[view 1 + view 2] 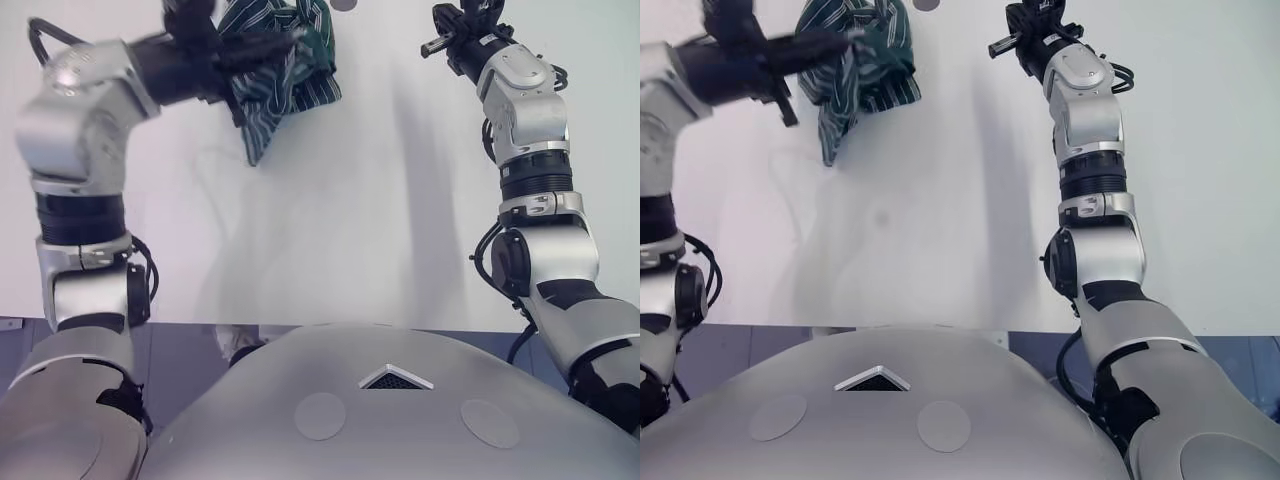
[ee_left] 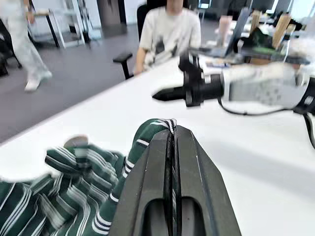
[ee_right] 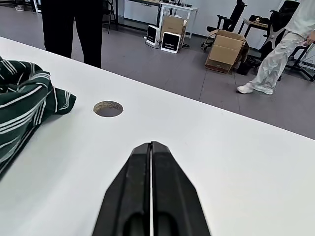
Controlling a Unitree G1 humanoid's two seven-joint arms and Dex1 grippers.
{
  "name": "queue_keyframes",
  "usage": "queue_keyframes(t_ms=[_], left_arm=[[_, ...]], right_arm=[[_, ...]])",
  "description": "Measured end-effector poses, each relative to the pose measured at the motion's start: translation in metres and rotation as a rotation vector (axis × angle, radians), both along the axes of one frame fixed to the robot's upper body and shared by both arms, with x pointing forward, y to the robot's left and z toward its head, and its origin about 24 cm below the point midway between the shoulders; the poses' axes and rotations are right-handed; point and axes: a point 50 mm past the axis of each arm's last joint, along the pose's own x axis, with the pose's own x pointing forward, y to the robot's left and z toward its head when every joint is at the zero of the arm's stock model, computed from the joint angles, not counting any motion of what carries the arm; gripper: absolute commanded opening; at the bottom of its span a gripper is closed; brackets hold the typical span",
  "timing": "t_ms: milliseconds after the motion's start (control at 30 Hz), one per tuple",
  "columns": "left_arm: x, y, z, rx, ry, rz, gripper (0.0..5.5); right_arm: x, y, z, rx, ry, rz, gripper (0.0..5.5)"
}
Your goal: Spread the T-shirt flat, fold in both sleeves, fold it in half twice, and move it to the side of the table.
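The left gripper [image 2: 172, 135] is pinching shut on the bunched dark-green, white-striped cloth T-shirt [image 1: 285, 75] at the white tabletop's [image 1: 380, 200] far left, while the right gripper [image 3: 151, 147] is hovering closed and empty, well apart to its right.

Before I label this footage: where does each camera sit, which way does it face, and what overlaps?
Eye views: head-mounted, looking down over the white table; both arms show.
Left wrist view: behind the left gripper, shut on the dark green, white-striped T-shirt; faces the right gripper.
Right wrist view: behind the shut right gripper; faces the table's round hole.
Shared: the T-shirt, in all four.
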Motion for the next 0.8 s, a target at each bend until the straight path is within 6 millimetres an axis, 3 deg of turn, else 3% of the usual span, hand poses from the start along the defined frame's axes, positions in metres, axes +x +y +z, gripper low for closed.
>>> queue_keyframes(t_ms=[133, 200, 333, 400, 467, 533, 600, 800], left_arm=[[0.011, 0.013, 0.063, -0.229, -0.105, 0.011, 0.01], [0.012, 0.016, 0.078, -0.284, -0.132, 0.002, 0.0], [0.013, 0.018, 0.075, -0.288, -0.107, 0.012, 0.0], [0.014, 0.018, 0.07, -0.287, -0.09, 0.022, 0.0], [0.014, 0.016, 0.067, -0.288, -0.083, 0.028, 0.0], [0.012, 0.013, 0.059, -0.289, -0.062, 0.044, 0.0], [0.01, 0.007, 0.055, -0.29, -0.045, 0.044, 0.0], [0.017, 0.008, 0.049, -0.312, -0.025, 0.117, 0.0]], right_arm=[[0.0, 0.004, 0.009, 0.052, -0.044, 0.099, 0.0], [-0.002, 0.017, 0.022, 0.096, -0.082, 0.23, 0.39], [-0.014, 0.049, 0.038, 0.073, -0.135, 0.506, 1.13], [-0.023, 0.053, 0.053, 0.158, -0.155, 0.593, 1.58], [-0.041, 0.057, 0.065, 0.225, -0.156, 0.7, 1.58], [-0.068, 0.063, 0.057, 0.245, -0.099, 0.787, 1.58], [-0.081, 0.061, 0.045, 0.246, -0.043, 0.752, 1.58], [-0.088, 0.078, 0.04, 0.209, -0.022, 0.72, 1.58]])
